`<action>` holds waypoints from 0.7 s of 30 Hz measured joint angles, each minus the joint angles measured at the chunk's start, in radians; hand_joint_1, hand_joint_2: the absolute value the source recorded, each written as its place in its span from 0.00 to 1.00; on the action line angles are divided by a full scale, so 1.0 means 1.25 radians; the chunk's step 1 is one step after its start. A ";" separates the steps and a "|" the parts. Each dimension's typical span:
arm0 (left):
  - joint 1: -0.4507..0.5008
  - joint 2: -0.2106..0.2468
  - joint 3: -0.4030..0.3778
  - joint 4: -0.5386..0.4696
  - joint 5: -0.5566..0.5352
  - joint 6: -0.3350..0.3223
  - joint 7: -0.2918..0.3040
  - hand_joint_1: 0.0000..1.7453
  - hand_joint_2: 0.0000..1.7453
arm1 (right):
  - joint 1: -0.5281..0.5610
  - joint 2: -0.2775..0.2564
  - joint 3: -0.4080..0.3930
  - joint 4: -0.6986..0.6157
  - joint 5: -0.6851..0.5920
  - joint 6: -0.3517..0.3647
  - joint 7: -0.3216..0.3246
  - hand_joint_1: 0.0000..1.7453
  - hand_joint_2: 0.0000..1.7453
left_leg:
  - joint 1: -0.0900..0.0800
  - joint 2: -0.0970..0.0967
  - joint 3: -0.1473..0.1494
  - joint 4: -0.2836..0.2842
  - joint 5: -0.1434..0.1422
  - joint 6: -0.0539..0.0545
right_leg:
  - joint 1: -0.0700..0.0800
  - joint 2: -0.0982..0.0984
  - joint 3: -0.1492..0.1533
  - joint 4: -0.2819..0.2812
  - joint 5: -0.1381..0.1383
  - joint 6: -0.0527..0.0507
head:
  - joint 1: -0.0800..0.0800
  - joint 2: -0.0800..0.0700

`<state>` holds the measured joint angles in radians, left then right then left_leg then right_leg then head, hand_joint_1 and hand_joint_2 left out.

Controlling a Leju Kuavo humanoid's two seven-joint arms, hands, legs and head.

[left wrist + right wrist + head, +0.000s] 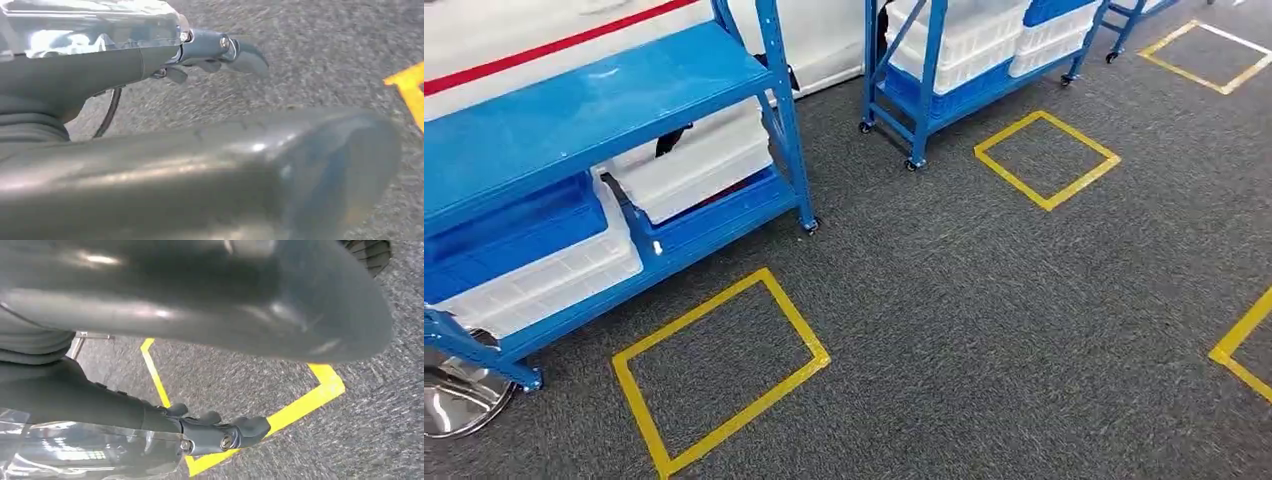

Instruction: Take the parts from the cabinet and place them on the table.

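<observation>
The blue cabinet (pixel 594 110) stands at the left, an open metal rack with white bins (pixel 694 165) and a blue bin (pixel 514 230) on its lower shelves. What lies in the bins is hidden. My left hand (pixel 125 65) hangs over the grey carpet with its dark fingers (pixel 235 50) stretched out and its thumb (pixel 225 170) apart from them, holding nothing. My right hand (pixel 100 405) hangs the same way above a yellow floor marking (pixel 300 405), fingers (pixel 235 432) extended and thumb (pixel 200 295) apart, holding nothing.
A second blue rack (pixel 929 70) on castors with white bins stands at the back. Yellow taped squares (pixel 724 370) (pixel 1046 160) mark the grey carpet. A round silver metal base (pixel 454 395) shows at the lower left, beside the cabinet's foot.
</observation>
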<state>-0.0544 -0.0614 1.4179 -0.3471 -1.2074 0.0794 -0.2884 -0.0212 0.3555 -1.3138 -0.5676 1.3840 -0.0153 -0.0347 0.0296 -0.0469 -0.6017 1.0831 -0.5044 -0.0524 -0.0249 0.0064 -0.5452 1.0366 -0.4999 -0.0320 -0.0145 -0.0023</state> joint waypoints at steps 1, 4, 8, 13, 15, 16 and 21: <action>-0.004 0.000 0.000 0.000 0.000 -0.001 0.000 0.00 0.00 | 0.003 0.000 0.000 0.000 0.000 0.000 0.000 0.00 0.00 | -0.001 0.020 -0.033 0.071 -0.038 -0.001 | 0.004 -0.013 -0.002 0.000 0.000 -0.003 | -0.001 0.000; -0.003 0.000 0.000 0.001 -0.003 -0.003 -0.002 0.00 0.00 | 0.004 0.000 0.000 0.000 0.000 0.000 0.000 0.00 0.00 | -0.002 0.031 -0.093 0.211 -0.086 0.002 | 0.016 -0.050 -0.006 0.001 -0.002 -0.006 | 0.000 0.000; 0.000 0.002 0.000 0.002 -0.002 -0.004 -0.002 0.00 0.00 | 0.002 0.000 0.000 0.000 0.003 0.005 -0.002 0.00 0.00 | -0.020 0.082 0.047 -0.028 0.026 0.031 | 0.021 -0.090 0.004 0.001 -0.006 -0.009 | 0.000 0.000; 0.003 0.006 0.000 0.002 -0.001 -0.005 -0.002 0.00 0.00 | -0.004 0.002 0.000 -0.002 0.005 0.009 -0.004 0.00 0.00 | -0.033 0.076 0.048 -0.063 0.023 0.047 | 0.023 -0.129 0.011 -0.001 -0.008 0.011 | 0.000 0.000; 0.004 0.005 0.000 0.004 0.000 -0.004 -0.002 0.00 0.00 | -0.001 0.000 0.000 -0.003 0.006 0.010 -0.004 0.00 0.00 | -0.021 0.058 0.059 -0.078 0.038 0.054 | 0.018 -0.055 -0.004 0.037 -0.038 0.023 | 0.002 0.000; 0.000 0.005 0.000 0.004 0.000 -0.004 -0.002 0.00 0.00 | 0.001 0.000 0.000 -0.003 0.006 0.009 -0.004 0.00 0.00 | -0.021 0.050 0.055 -0.079 0.040 0.058 | 0.016 -0.029 -0.028 0.085 -0.068 0.025 | 0.003 0.000; -0.005 0.005 0.000 0.004 0.000 -0.004 -0.002 0.00 0.00 | 0.003 -0.001 -0.001 -0.004 0.007 0.010 -0.004 0.00 0.00 | -0.020 0.034 0.051 -0.078 0.041 0.059 | 0.012 -0.013 -0.068 0.166 -0.106 0.029 | 0.004 0.000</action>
<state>-0.0611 -0.0553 1.4183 -0.3422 -1.2070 0.0740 -0.2911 -0.0169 0.3548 -1.3149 -0.5722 1.3924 -0.0030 -0.0393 0.0041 -0.0039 -0.5379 0.9853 -0.4526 0.0208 -0.0099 -0.0100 -0.6305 1.2444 -0.6330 0.0038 -0.0099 -0.0019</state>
